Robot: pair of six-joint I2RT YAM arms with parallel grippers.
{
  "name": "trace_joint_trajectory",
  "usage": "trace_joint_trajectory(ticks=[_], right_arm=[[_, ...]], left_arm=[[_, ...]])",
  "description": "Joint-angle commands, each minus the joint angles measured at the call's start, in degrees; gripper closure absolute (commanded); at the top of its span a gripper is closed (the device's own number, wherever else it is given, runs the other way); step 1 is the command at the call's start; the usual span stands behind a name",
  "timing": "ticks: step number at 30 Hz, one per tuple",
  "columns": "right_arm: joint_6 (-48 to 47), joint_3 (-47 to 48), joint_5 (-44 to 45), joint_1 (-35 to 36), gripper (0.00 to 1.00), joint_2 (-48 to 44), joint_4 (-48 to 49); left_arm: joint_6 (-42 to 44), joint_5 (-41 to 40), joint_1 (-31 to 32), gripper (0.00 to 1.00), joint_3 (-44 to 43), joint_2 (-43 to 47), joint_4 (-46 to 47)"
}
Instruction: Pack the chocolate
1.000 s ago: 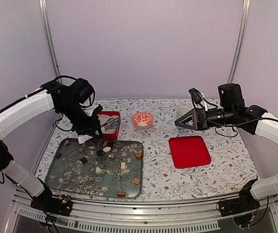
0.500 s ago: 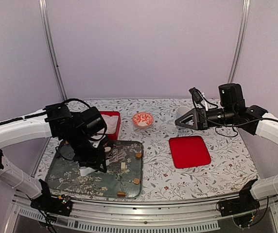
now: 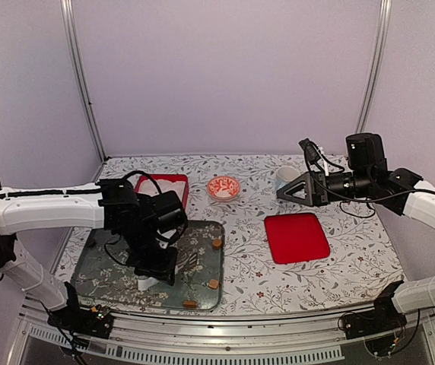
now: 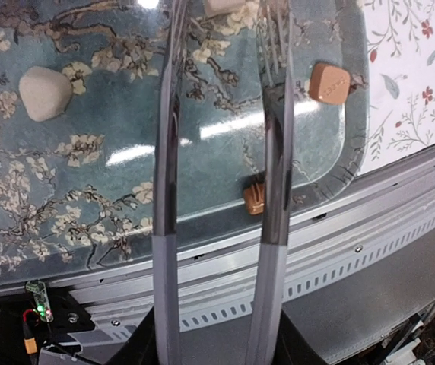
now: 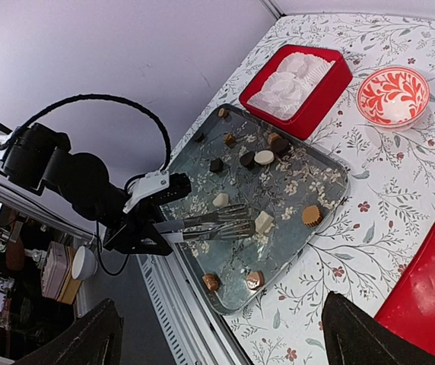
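The chocolate lies scattered on a blue-green flowered tray (image 3: 107,283): caramel pieces (image 3: 217,244) near its right and front edges, dark and cream ones further back (image 5: 246,159). My left gripper (image 3: 165,281), with long fork-tipped fingers (image 4: 276,91), hovers low over the tray's front right part, open and empty. A cream piece (image 5: 264,221) lies just beyond the tips. In the left wrist view a cream lump (image 4: 44,93) sits left of the fingers and a caramel piece (image 4: 329,82) right. My right gripper (image 3: 292,190) is open and empty, held high over the table's back right.
A red box (image 3: 173,182) with white paper cups stands behind the tray. A red-and-white patterned bowl (image 3: 223,187) and a white cup (image 3: 285,176) stand at the back. A flat red lid (image 3: 296,237) lies right of the tray. The tray's front edge sits close to the table's metal rail (image 4: 339,236).
My left arm has swung from the red box at the back, forward and down over the tray's front right part. The right arm has barely moved.
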State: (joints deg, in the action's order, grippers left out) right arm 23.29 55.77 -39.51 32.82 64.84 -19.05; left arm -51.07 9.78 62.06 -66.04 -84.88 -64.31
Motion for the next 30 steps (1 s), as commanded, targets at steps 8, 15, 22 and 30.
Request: trace_joint_trajectory(ticks=[8,15,22,30], right_arm=[[1.5,-1.5,1.4,-0.3,0.07,-2.8,0.9],[1.8,-1.9,2.0,-0.3,0.07,-3.1,0.8],[1.8,-1.8,2.1,-0.3,0.07,-2.7,0.8],[1.8,-1.5,2.2,-0.3,0.07,-2.2,1.0]], left_arm=[[2.0,-3.5,1.5,0.64,-4.9,-6.2,0.8],[3.9,-4.3,1.5,0.7,-5.4,-7.8,-1.0],[4.9,-6.3,0.6,0.75,-6.5,-7.0,-3.3],[5.8,-5.3,-4.7,0.77,-7.7,0.3,-1.8]])
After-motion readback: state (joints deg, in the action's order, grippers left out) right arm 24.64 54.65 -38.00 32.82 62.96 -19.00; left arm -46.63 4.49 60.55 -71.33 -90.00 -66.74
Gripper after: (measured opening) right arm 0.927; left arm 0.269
